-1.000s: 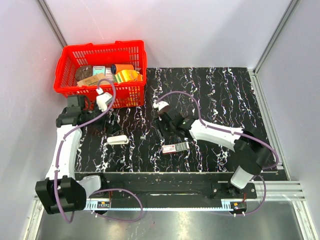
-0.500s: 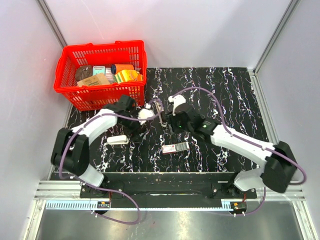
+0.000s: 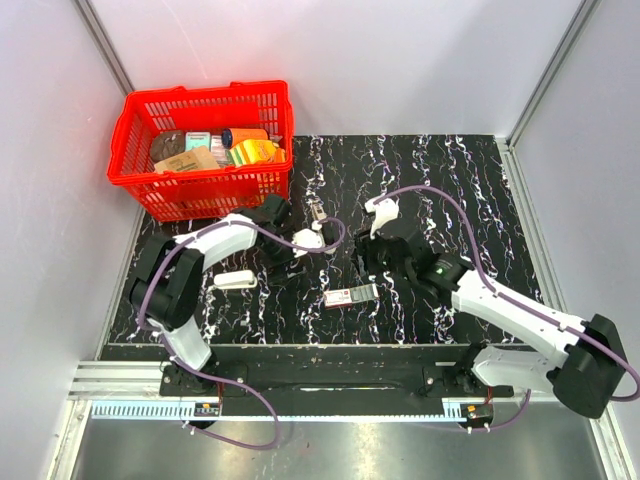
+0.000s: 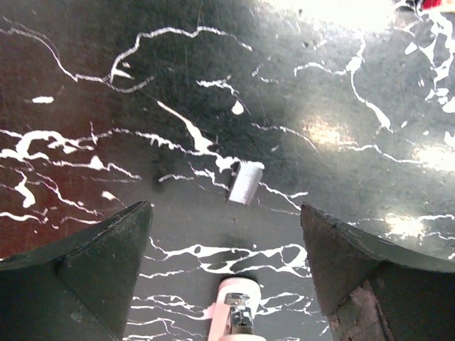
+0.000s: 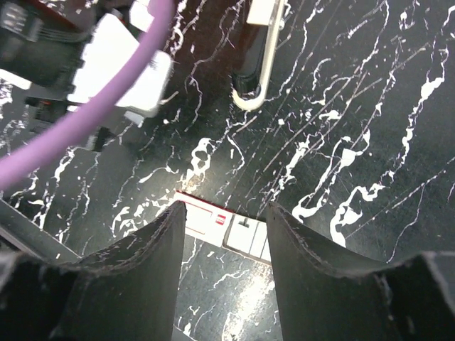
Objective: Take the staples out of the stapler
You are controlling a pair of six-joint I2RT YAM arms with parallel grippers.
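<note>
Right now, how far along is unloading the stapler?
Looks done: a small silvery strip, possibly staples, lies loose on the table. In hand: nothing; left gripper and right gripper are open. Remaining: I cannot confirm the stapler is empty.

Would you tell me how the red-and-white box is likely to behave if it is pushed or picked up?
The box lies flat on the table, so it would probably slide rather than roll or tip. It looks small and thin, so it is likely light and easily turned by a nudge. Its low profile may make pinching from above awkward.
</note>
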